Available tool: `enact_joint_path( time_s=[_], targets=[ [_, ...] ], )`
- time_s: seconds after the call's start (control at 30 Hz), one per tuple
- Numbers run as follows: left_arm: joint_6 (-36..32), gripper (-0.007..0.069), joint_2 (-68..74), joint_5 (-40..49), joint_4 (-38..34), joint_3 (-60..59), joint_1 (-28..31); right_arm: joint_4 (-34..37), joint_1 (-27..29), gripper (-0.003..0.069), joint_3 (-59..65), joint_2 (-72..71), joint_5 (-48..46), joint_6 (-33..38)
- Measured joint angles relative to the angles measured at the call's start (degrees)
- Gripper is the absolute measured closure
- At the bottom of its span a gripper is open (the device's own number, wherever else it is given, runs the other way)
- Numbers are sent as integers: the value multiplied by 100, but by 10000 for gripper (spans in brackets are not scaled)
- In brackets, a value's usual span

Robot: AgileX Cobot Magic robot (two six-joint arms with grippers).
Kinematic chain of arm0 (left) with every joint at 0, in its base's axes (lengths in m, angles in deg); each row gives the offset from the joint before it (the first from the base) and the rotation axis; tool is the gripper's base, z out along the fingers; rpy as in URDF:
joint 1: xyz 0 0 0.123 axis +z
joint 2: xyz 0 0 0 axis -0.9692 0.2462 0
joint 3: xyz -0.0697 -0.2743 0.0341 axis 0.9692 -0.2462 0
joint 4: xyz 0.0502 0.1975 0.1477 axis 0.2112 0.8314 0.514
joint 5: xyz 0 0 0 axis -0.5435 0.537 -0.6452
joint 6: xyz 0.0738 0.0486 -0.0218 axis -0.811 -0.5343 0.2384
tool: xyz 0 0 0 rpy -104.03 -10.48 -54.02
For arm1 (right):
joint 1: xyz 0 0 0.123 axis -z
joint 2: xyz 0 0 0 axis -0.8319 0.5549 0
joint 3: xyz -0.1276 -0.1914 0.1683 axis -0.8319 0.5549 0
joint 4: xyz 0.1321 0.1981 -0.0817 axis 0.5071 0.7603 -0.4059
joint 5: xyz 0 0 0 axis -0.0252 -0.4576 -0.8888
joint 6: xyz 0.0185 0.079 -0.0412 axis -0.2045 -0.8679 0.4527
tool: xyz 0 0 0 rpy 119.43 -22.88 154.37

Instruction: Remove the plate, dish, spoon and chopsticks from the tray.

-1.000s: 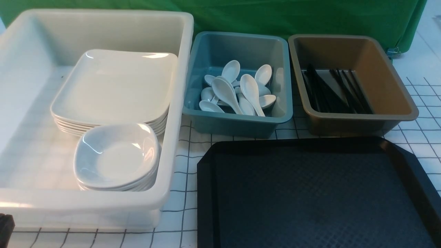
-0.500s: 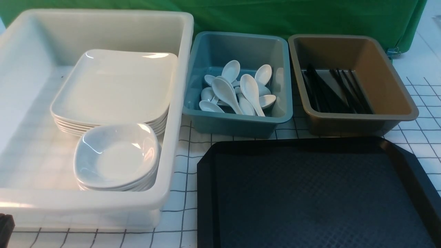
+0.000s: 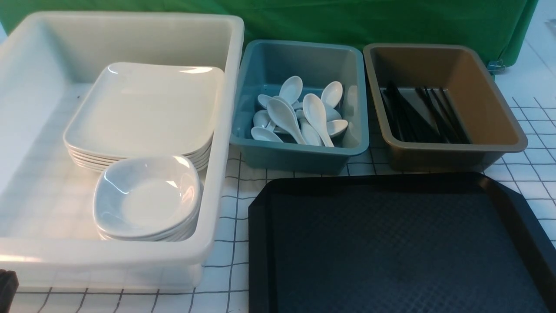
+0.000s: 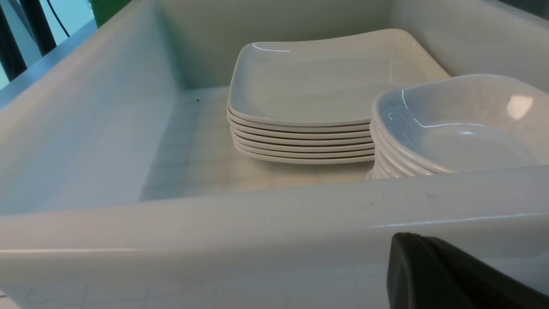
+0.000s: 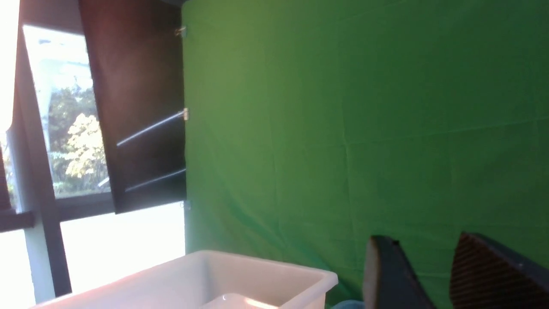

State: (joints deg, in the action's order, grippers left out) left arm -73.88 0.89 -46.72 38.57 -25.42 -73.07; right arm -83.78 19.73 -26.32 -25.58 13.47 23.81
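The black tray [image 3: 391, 248] lies at the front right with nothing on it. White square plates [image 3: 143, 108] sit stacked in the big white tub [image 3: 226, 130], with a stack of small deep dishes [image 3: 147, 198] in front of them. White spoons [image 3: 299, 115] lie heaped in the blue tub [image 3: 299, 52]. Black chopsticks [image 3: 417, 117] lie in the brown tub [image 3: 478, 87]. My left gripper [image 4: 405, 242] is shut and empty, low outside the white tub's near wall [image 4: 214, 223], facing the plates [image 4: 309, 86] and dishes [image 4: 463, 128]. My right gripper [image 5: 424, 238] is open and empty, raised and facing the green cloth.
A green cloth [image 3: 347, 21] hangs behind the tubs. A white cloth with a black grid [image 3: 230, 208] covers the table. The three tubs stand side by side, the blue and brown ones behind the tray. The white tub's corner [image 5: 257, 274] shows low in the right wrist view.
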Motion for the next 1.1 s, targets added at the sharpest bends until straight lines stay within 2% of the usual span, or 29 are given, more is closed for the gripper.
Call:
enact_joint_path(
  time_s=[0.1, 0.37, 0.5, 0.6, 0.63, 0.7, 0.83, 0.97, 1.1],
  targets=[
    [0, 620, 0, 0, 0, 0, 0, 586, 0, 420, 0, 0, -5, 666],
    [-6, 620, 0, 0, 0, 0, 0, 821, 23, 420, 21, -6, -421, 971],
    [-6, 620, 0, 0, 0, 0, 0, 821, 583, 419, 248, -39, -668, 1082],
    [-6, 620, 0, 0, 0, 0, 0, 821, 1612, 419, 867, -49, -753, 1123],
    [-6, 620, 0, 0, 0, 0, 0, 821, 1739, 419, 915, -49, -758, 1135],
    [-6, 620, 0, 0, 0, 0, 0, 821, 2543, 419, 1684, -49, -677, 1289],
    [-6, 620, 2, 0, 0, 0, 0, 821, 3402, 419, 2540, -153, -474, 1331],
    [-6, 620, 0, -10, 0, 0, 0, 828, 3779, 420, 2620, -267, -886, 1382],
    [-6, 620, 0, -10, 0, 0, 0, 830, 3810, 419, 2620, -274, -886, 1458]
  ],
)
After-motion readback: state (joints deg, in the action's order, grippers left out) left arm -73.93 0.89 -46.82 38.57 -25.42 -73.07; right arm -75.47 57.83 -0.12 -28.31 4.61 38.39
